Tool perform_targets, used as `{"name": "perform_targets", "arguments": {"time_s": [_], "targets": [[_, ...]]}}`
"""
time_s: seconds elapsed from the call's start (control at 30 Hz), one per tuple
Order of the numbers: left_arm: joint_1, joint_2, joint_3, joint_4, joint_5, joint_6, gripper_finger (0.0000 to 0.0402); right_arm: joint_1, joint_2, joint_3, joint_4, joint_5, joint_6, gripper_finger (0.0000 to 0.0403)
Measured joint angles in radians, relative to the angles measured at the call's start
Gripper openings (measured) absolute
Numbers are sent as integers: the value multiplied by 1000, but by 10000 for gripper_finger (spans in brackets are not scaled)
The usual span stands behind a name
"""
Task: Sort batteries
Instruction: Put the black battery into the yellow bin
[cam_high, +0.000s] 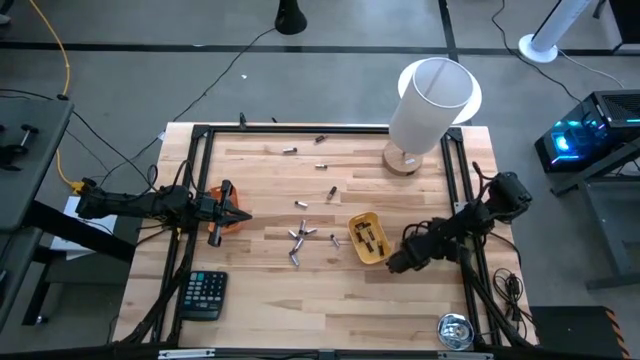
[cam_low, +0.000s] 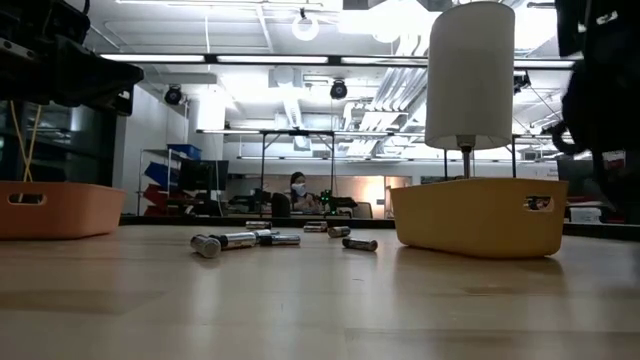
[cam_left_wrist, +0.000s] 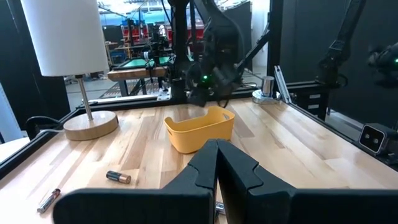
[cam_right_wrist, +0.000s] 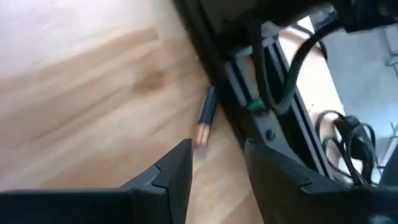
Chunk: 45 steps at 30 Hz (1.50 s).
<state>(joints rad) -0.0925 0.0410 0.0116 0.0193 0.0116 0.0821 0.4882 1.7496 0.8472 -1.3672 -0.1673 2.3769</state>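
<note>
Several small batteries (cam_high: 300, 235) lie loose on the wooden table's middle; they also show in the low view (cam_low: 235, 240). A yellow tray (cam_high: 368, 238) holds a few batteries. An orange tray (cam_high: 228, 224) stands at the left, under my left gripper (cam_high: 238, 213). That gripper is shut and empty in its wrist view (cam_left_wrist: 217, 163). My right gripper (cam_high: 395, 262) is open and low, just right of the yellow tray. In its wrist view (cam_right_wrist: 217, 149) a black and copper battery (cam_right_wrist: 205, 117) lies on the table ahead of the fingers, beside the black frame rail.
A white-shaded lamp (cam_high: 425, 110) on a round wooden base stands at the far right. A black calculator (cam_high: 203, 293) lies near the front left, and a round metal tin (cam_high: 455, 330) at the front right. A black frame rail (cam_high: 470, 250) borders the table.
</note>
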Motion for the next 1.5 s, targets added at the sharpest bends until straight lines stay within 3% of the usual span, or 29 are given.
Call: {"name": "perform_targets", "arguments": {"time_s": [0.17, 0.37, 0.63, 0.73, 0.87, 0.93, 1.07, 1.17, 1.33, 1.5], "targets": [[0, 0, 0, 0, 0, 0, 0, -7, 13, -106, 196, -27, 31, 144], [0, 0, 0, 0, 0, 0, 0, -3, 38, -107, 142, -21, 47, 144], [0, 0, 0, 0, 0, 0, 0, -4, 28, -202, 218, 19, 32, 136], [0, 1, 0, -5, 0, 0, 0, -2, 30, -208, 219, 62, 10, 105], [0, 1, 0, -3, 0, 0, 0, 0, 39, -216, 217, 132, -21, 28], [0, 1, 0, -3, 0, 0, 0, -4, 40, -217, 214, 151, -33, 14], [0, 1, 0, -1, 0, 0, 0, -4, 42, -179, 201, 225, -51, 28], [0, 1, 0, -1, 0, 0, 0, -4, 30, -112, 226, 364, -68, 20], [0, 1, 0, 0, 0, 0, 0, -7, 26, 34, 408, 536, -102, 6], [0, 1, 0, 1, 0, 0, 0, -19, 32, 154, 351, 563, -130, 1]]}}
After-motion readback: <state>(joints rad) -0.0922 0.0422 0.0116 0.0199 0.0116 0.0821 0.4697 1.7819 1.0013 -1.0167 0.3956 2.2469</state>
